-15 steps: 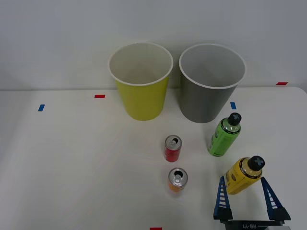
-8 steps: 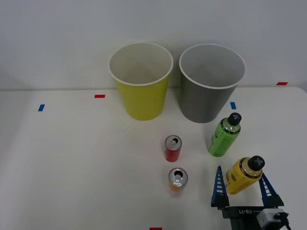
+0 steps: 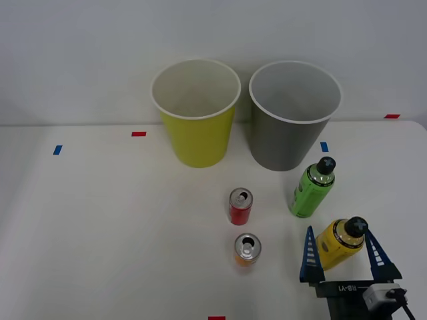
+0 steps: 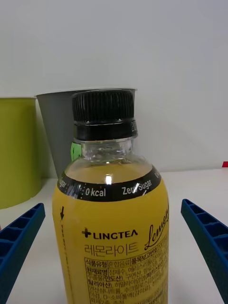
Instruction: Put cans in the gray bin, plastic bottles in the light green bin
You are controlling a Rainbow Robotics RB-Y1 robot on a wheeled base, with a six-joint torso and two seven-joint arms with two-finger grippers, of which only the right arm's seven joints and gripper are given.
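Front view, right tool (image 3: pixel 345 253): blue ribbed fingers spread apart, one on each side of the yellow-label bottle (image 3: pixel 339 243), neither visibly pressing it
Front view, yellow-label bottle: upright on the white desk (image 3: pixel 100 227), at the near right
Front view, green bottle (image 3: pixel 311 188): standing just beyond the yellow one, in front of the gray bin (image 3: pixel 291 117)
Front view, cans: red can (image 3: pixel 240 206) and orange can (image 3: pixel 247 250) stand close together mid-desk, red farther back, both left of the bottles
Front view, bins: light green bin (image 3: pixel 195 113) and gray bin side by side at the back, green on the left

Wrist view, yellow-label bottle (image 4: pixel 111 223): dead centre, black cap (image 4: pixel 102 113) on top
Wrist view, fingers (image 4: pixel 19 242): wide apart, a gap showing between each and the bottle
Wrist view, background: gray bin (image 4: pixel 56 128) right behind the cap, light green bin (image 4: pixel 18 149) beside it
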